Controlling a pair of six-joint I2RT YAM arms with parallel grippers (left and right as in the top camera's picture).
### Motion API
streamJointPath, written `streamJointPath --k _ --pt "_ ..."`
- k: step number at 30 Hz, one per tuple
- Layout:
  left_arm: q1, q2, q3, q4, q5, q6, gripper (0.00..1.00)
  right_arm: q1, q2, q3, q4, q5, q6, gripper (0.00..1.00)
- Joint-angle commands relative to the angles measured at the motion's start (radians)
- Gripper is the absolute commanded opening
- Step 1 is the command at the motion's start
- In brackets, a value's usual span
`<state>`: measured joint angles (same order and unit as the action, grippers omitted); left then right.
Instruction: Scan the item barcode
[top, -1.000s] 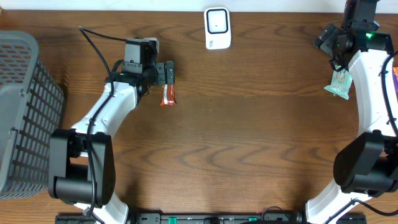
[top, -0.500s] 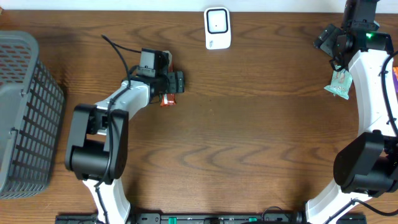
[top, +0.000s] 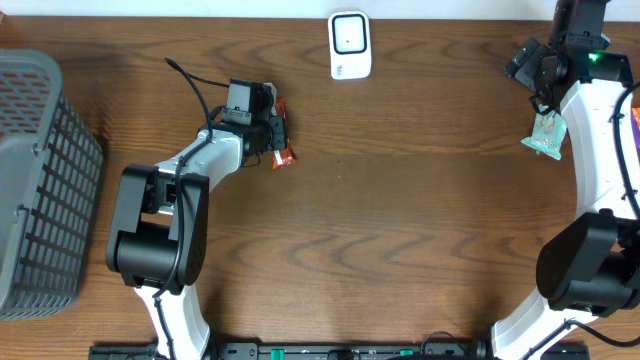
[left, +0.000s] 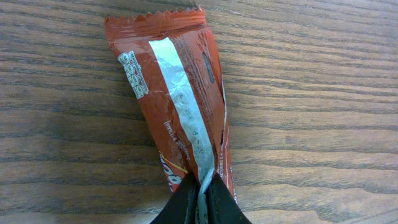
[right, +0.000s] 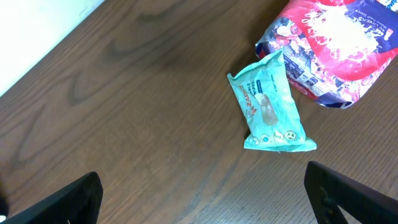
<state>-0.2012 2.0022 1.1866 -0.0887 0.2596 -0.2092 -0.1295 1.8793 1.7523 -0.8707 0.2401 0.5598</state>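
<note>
Basket (top: 40, 180): grey, far left — contents hard to make out.
Wrapper (left: 180, 106): red, left of centre, middle pinched tight by left gripper (left: 200, 202).
Right gripper (right: 205, 198): fingers spread wide, holding nothing.
Bag (right: 329, 50): red and white — cut off at the frame's edge.

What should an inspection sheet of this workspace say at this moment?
Surface: brown wooden table, no spills seen.
Job's things: red snack packet, back seam facing up; white barcode scanner at the far edge.
Clutter: grey basket at the left; teal packet beside a red and blue bag at the right.
Grippers: left gripper, jaws shut on the middle of the red snack packet; right gripper, jaws open, holding nothing.
Cables: black cable looping off the left arm.
Surroundings: white surface beyond the table's edge.
</note>
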Motion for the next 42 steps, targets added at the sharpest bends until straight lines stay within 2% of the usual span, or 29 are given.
streamJointPath --k 1,4,8,12,15,16,20,22,23,26,31,34,39,42 --pt "0.000 -0.068 0.007 -0.006 -0.013 -0.014 0.07 0.000 0.006 0.001 -0.001 0.015 0.004 0.99" --pt "0.000 -0.162 0.007 -0.006 -0.013 0.000 0.07 0.000 0.006 0.001 -0.001 0.015 0.004 0.99" --pt "-0.006 -0.246 0.007 -0.008 -0.019 0.119 0.07 0.000 0.006 0.001 -0.001 0.016 0.004 0.99" --pt "-0.027 -0.257 0.007 -0.033 -0.109 0.169 0.07 0.000 0.006 0.001 -0.001 0.016 0.004 0.99" --pt "-0.040 -0.242 0.007 -0.061 -0.195 0.166 0.07 0.000 0.006 0.001 -0.001 0.015 0.004 0.99" --pt "-0.040 -0.236 0.007 -0.063 -0.207 0.158 0.10 0.000 0.006 0.001 -0.001 0.015 0.004 0.99" --pt "-0.040 -0.200 0.007 -0.052 -0.208 0.068 0.74 0.000 0.006 0.001 -0.001 0.015 0.004 0.99" --pt "-0.041 -0.180 0.007 -0.031 -0.208 -0.022 0.91 0.000 0.006 0.001 -0.001 0.016 0.004 0.99" --pt "-0.040 -0.170 0.007 -0.014 -0.208 -0.068 0.93 0.000 0.006 0.001 -0.001 0.015 0.004 0.99" --pt "-0.038 -0.133 0.007 0.045 -0.223 -0.085 1.00 0.000 0.006 0.001 -0.001 0.016 0.004 0.99" --pt "-0.017 -0.088 0.007 0.110 -0.272 -0.095 0.98 0.000 0.006 0.001 -0.001 0.015 0.004 0.99" --pt "0.000 -0.062 0.007 0.113 -0.266 -0.202 0.98 0.000 0.006 0.001 -0.001 0.015 0.004 0.99" --pt "0.005 -0.037 0.007 0.126 -0.122 -0.246 0.98 0.000 0.006 0.001 -0.001 0.016 0.004 0.99" --pt "0.006 -0.027 0.007 0.134 -0.114 -0.258 0.98 0.000 0.006 0.001 -0.001 0.015 0.004 0.99"
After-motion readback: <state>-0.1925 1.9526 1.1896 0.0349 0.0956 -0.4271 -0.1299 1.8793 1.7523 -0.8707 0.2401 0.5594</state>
